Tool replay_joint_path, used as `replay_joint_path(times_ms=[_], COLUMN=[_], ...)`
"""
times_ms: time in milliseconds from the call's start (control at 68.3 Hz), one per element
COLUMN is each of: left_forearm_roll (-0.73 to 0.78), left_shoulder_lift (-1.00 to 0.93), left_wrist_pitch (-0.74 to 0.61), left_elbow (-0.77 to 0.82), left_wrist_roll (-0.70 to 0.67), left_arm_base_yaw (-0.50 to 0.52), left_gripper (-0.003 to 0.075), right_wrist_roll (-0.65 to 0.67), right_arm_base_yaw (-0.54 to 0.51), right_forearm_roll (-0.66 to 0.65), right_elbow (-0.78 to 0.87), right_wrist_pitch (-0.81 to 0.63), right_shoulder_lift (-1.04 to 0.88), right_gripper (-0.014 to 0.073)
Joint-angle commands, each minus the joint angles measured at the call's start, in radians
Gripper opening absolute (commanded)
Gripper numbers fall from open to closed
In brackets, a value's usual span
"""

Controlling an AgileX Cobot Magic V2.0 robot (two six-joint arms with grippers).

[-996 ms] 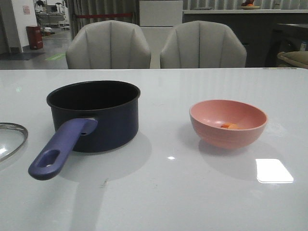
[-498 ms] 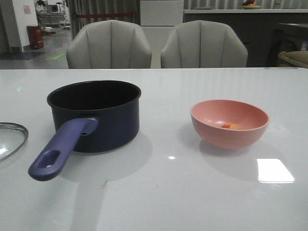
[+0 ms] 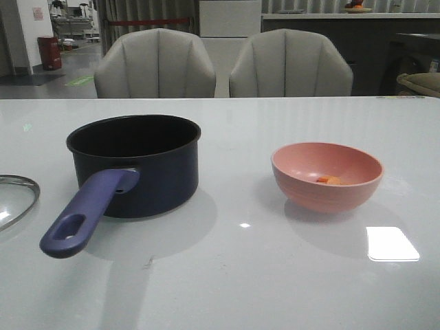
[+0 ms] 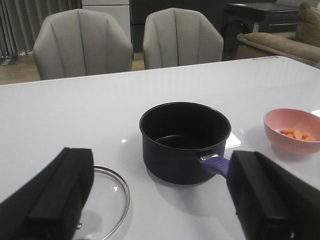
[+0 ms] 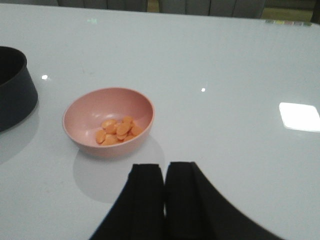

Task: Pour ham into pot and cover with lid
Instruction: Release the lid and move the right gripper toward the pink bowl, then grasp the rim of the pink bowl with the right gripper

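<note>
White glossy counter with three task items on it. Pot sits upright on the robot's left half, dark inside with nothing in it, its long handle pointing toward the robot and slightly left. Lid lies flat on the counter left of the pot, near the handle but not touching; front view cuts it off at the frame edge, and the left wrist view shows its glass and steel rim just beside the pot. Knob not visible.

Pink bowl stands upright on the right half, well apart from the pot. Ham is inside the bowl, several small orange pieces heaped on the bottom.

Left hand is spread wide, nothing between its fingers, hovering on the near side of the pot and lid. Right hand has fingers pressed together, holding nothing, near the bowl on the robot's side, not touching it.

Two grey chairs stand behind the counter.
</note>
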Motion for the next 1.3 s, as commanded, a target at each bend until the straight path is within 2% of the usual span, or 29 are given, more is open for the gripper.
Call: replay_joint_path(times_ms=[0,132,264,381,615,864,1230,1289], left_forearm_roll=[-0.003,-0.003,-0.003,-0.003,-0.003,-0.003,-0.003,-0.003], left_shoulder_lift=[0.010,0.010,0.010,0.010,0.010,0.010,0.010,0.010], left_wrist_pitch=[-0.087,-0.087,-0.087,-0.087,-0.087,-0.087,-0.087,-0.087], left_elbow=[-0.025,-0.025,-0.025,-0.025,-0.025,-0.025,-0.025,-0.025], left_wrist_roll=[-0.002,-0.002,-0.002,-0.002,-0.002,-0.002,-0.002,-0.002], left_arm_base_yaw=[-0.011,-0.011,-0.011,-0.011,-0.011,-0.011,-0.011,-0.011], left_gripper=[0.0572,0.0572,0.0572,0.0572,0.0572,0.0572,0.0572,0.0572], right_wrist_roll=[0.006,0.007,0.007,0.007,0.007,0.007,0.007,0.007], right_arm_base_yaw=[-0.003,-0.003,-0.003,-0.003,-0.003,-0.003,-0.003,-0.003], right_forearm_roll=[0.030,0.071,0.081,0.090,0.090,0.090,0.114,0.119], right_elbow=[-0.044,-0.102,-0.197,-0.298,-0.508,-0.700,-0.870,-0.889], right_wrist_pitch=[-0.073,-0.070,-0.070,-0.069,-0.003,0.053,0.106,0.125], right_shoulder_lift=[0.055,0.174,0.344,0.505,0.884,1.198,1.398,1.418], right_gripper=[0.0158,0.0218,0.0407,0.0500,0.0505,0.0505,0.0501,0.0479])
